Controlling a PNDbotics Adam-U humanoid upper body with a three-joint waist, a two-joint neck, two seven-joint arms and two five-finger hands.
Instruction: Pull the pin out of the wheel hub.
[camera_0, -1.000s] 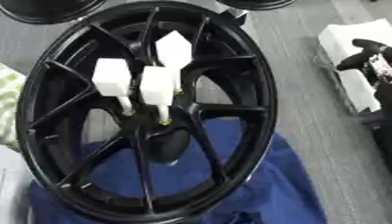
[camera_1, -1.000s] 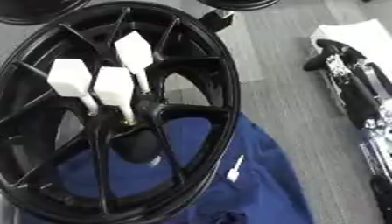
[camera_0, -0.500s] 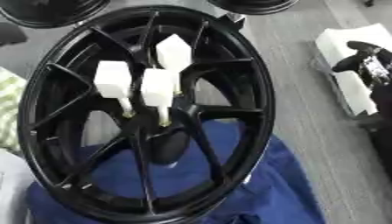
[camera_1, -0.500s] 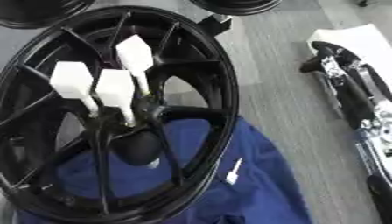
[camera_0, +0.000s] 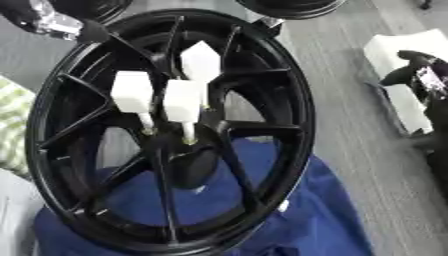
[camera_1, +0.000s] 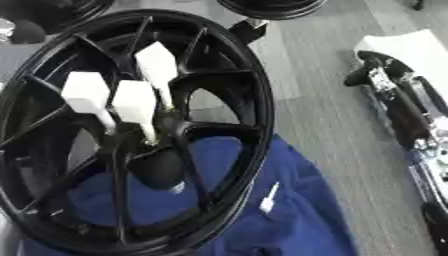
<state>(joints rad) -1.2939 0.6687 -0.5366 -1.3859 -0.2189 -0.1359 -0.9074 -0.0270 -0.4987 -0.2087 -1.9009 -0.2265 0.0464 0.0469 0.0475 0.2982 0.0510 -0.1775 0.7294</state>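
The left hand (camera_0: 54, 24) is showing only as a rounded, matte black end with a shiny silver segment just behind it, blurred past that. The right hand (camera_1: 366, 65) is appearing as a dark, knobbly black shape, and the right arm (camera_1: 401, 107) behind it is running long and slim, black-shelled, with silver metal parts glinting along its length and at the joints farther back.

Wheel hub (camera_0: 175, 135): glossy black finish, looks like painted metal, smooth spokes with soft highlights. Three pins (camera_0: 184, 102): matt white blocky heads, plastic-looking, on thin pale shafts. Cloth (camera_1: 297, 220) at 6 o'clock under the hub: blue fabric, matt, creased. Worktop (camera_1: 315, 90): grey, matt, faintly streaked.
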